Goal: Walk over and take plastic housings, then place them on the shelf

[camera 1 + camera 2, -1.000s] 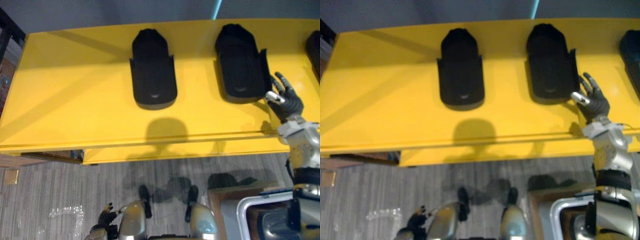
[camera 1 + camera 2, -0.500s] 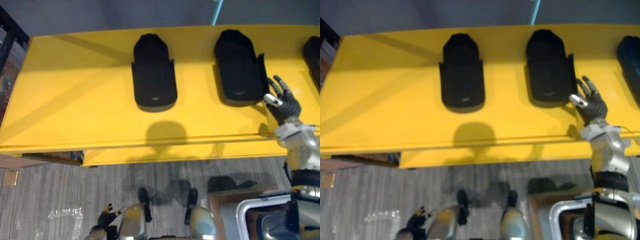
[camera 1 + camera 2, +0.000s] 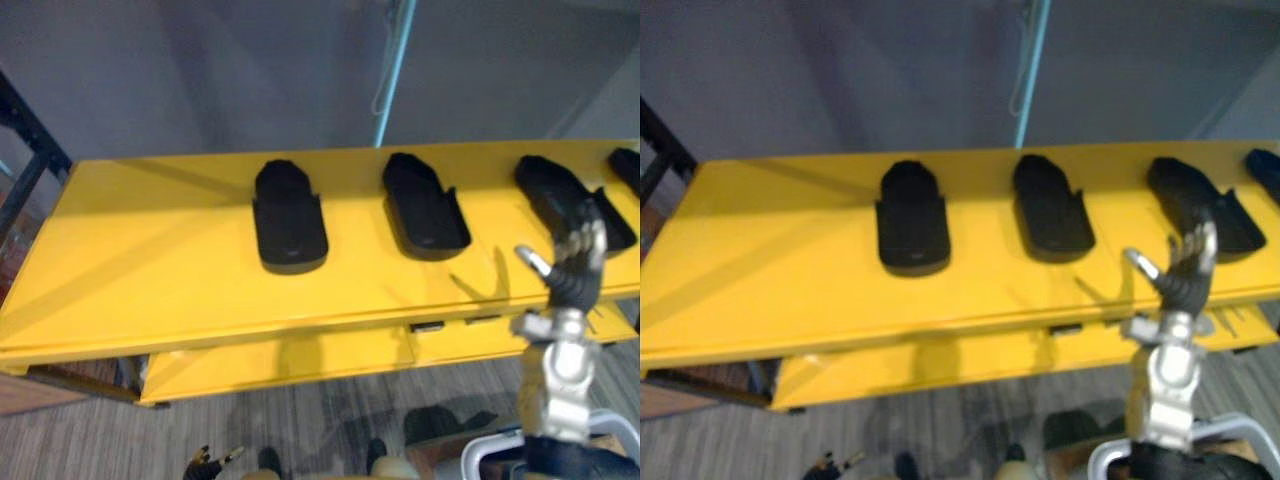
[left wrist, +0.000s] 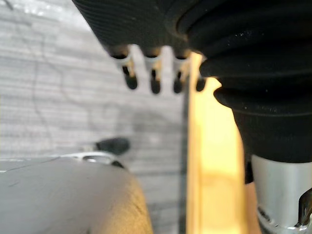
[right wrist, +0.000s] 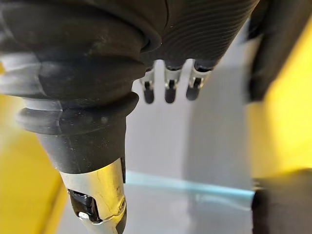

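Low down by the floor, the left hand (image 3: 207, 463) hangs with its fingers loose and straight, holding nothing. Above it runs the yellow shelf (image 3: 150, 260), and the black housings lie on it in a row, well apart from each other: the first housing (image 3: 288, 217), then the second housing (image 3: 425, 206), the third housing (image 3: 570, 200) and, at the far edge, a fourth housing (image 3: 627, 162). The right hand (image 3: 572, 268) stands upright in front of the shelf's front edge, fingers spread wide and empty, its tips showing across the near end of the third housing. The risk sits there: if this hand swings sideways or dips carelessly, the splayed fingers could clip that housing and push it crooked or toward the front edge, where it might slide off.
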Robot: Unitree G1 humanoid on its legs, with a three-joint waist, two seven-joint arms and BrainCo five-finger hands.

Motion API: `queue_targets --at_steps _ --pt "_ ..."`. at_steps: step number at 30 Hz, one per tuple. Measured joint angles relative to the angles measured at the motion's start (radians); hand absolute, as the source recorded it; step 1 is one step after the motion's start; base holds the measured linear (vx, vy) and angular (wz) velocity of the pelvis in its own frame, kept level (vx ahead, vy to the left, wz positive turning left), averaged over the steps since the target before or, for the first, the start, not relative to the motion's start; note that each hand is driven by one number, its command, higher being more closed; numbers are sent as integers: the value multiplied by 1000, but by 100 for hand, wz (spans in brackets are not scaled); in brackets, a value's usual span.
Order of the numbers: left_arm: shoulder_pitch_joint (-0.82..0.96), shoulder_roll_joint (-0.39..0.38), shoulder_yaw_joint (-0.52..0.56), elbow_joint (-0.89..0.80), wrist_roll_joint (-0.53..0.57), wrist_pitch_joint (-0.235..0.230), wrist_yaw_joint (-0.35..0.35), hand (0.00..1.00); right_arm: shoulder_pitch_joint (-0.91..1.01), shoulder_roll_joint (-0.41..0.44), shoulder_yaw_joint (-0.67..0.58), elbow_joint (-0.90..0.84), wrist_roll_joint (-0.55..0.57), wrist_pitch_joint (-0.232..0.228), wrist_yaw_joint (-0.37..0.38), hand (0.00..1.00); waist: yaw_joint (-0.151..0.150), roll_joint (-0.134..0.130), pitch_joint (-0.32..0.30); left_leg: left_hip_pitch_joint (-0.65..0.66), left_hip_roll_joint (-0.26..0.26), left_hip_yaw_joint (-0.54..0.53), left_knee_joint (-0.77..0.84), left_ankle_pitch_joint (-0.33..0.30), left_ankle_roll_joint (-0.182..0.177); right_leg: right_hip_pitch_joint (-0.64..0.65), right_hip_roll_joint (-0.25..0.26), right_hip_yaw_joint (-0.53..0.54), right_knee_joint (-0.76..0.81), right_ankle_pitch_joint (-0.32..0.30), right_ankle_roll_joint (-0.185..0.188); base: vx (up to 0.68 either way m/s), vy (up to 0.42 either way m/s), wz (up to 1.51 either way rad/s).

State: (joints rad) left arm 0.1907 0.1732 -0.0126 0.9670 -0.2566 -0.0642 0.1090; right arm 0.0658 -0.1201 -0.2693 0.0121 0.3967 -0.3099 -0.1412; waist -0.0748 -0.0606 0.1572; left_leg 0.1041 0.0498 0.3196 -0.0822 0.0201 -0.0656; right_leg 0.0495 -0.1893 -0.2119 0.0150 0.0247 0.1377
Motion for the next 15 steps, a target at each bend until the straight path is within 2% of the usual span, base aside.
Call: queue_targets --at_steps 2,4,8,10,11,15 --pt "-15 -7 -1 0 0 -1 3 0 73 64 57 19 8 -1 -35 0 -3 7 -7 8 0 7 -5 -1 0 7 1 4 -6 1 2 -29 16 -14" --pt "-37 -23 -4 11 23 -9 6 0 108 122 108 71 24 -25 -76 0 -9 17 -14 20 2 37 -6 -3 -2 4 3 34 -9 3 5 -41 21 -28" --pt "-75 -30 -48 38 85 -16 5 0 140 138 126 95 21 -59 -135 0 -26 30 -23 41 6 93 -6 -15 -5 -1 14 90 -15 7 1 -42 22 -44" --pt "-91 -34 -86 47 122 -13 3 0 160 137 119 99 18 -77 -171 0 -39 27 -31 41 10 126 -6 -23 -12 -17 23 119 -24 19 -3 -19 4 -48" --pt "-103 -38 -120 65 149 -6 -4 0 167 137 111 125 13 -79 -197 0 -55 22 -34 43 13 150 -6 -26 -16 -24 30 141 -39 32 -5 1 -7 -44" --pt "-131 -48 -144 74 191 11 -8 0 186 136 73 204 15 -84 -214 0 -84 16 -38 71 24 231 -6 -36 -27 -45 53 214 -47 57 -10 6 -15 -62"
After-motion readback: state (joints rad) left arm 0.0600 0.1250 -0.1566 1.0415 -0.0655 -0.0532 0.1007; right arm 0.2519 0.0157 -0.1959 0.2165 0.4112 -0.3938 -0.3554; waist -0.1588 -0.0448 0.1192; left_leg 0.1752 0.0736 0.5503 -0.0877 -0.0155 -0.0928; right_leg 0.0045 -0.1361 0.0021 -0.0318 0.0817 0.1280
